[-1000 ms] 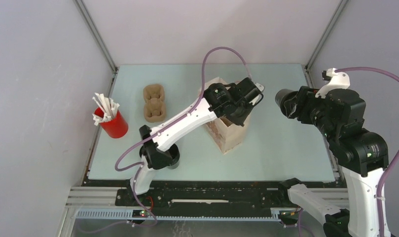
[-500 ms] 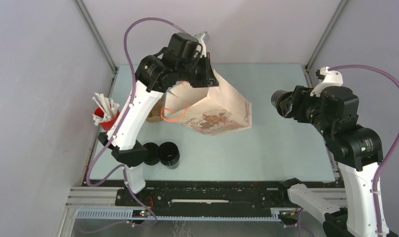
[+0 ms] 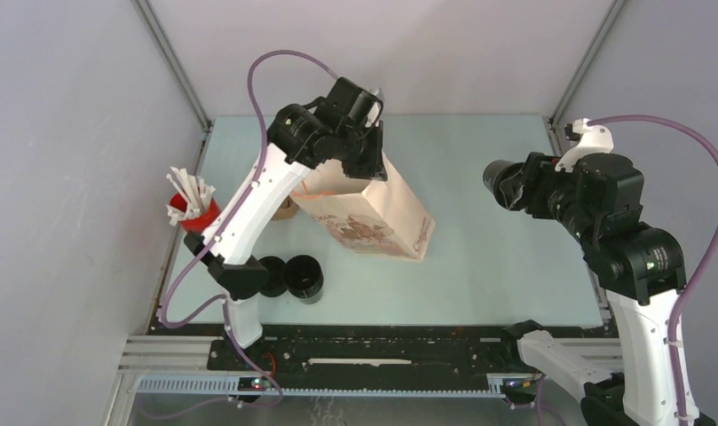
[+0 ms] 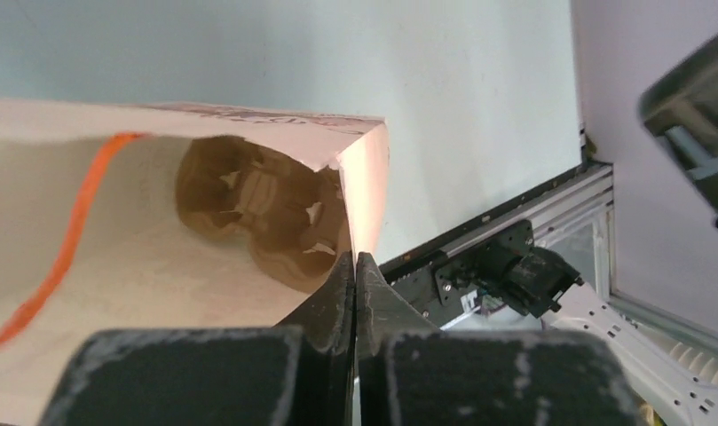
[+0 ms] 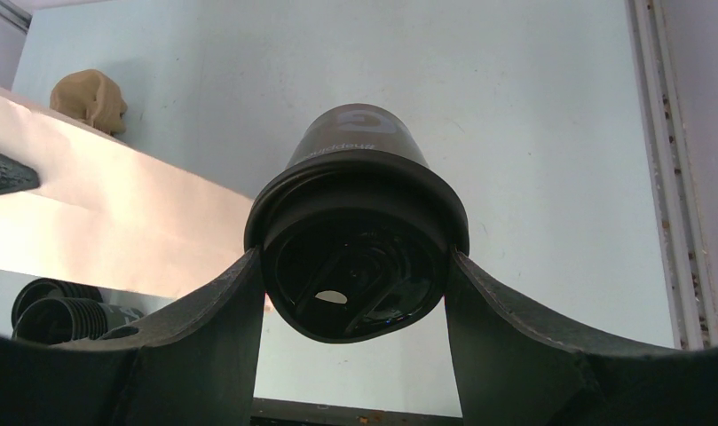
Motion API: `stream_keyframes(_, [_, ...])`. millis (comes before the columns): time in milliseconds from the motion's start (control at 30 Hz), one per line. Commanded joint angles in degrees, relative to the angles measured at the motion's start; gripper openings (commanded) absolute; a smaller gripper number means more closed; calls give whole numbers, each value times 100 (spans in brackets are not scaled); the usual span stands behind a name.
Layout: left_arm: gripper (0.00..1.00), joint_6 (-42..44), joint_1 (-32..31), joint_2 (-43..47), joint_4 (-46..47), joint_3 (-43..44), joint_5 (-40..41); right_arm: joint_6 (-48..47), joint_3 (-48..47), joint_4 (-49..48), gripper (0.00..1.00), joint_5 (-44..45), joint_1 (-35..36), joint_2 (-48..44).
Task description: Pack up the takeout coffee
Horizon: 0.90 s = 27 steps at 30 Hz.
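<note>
My right gripper [image 3: 506, 184] is shut on one takeout coffee [image 5: 359, 240], a black lidded cup held sideways above the right of the table, lid toward the wrist camera [image 3: 497, 180]. Two more black cups [image 3: 288, 277] stand together near the left arm's base and show in the right wrist view [image 5: 51, 306]. My left gripper [image 4: 355, 266] is shut on the rim of a paper bag [image 3: 373, 211] with an orange handle. It holds the bag tilted above the table [image 3: 374, 164], mouth up toward the wrist. A brown creased shape shows deep inside the bag [image 4: 257, 217].
A red cup with white sticks [image 3: 193, 209] stands at the left edge. The brown pulp carrier [image 3: 286, 209] lies behind the left arm, mostly hidden, and shows beyond the bag in the right wrist view [image 5: 90, 98]. Frame posts stand at the back corners.
The left arm lifted the bag from where it stood at the centre, swung it up and left, then brought it lower and back right. The right arm crept left with its cup.
</note>
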<state>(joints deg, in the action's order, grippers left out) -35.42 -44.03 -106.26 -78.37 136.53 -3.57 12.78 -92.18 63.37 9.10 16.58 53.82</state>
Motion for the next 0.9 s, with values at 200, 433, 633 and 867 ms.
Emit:
stream_keyframes(200, [0,-10,-67,461,211,320,569,-76,-71,-243,0,-35,-31,0])
stream_keyframes(433, [0,-41,20,531,-38,173,636,-62,-8,-279,0,-112,-32,0])
stream_keyframes(633, [0,-4,-124,-54,-517,1573,788,-9,26,-302,0,-263,-19,70])
stream_keyframes(867, [0,558,-481,-461,-273,907,1016,-29,143,-372,0,-241,-32,62])
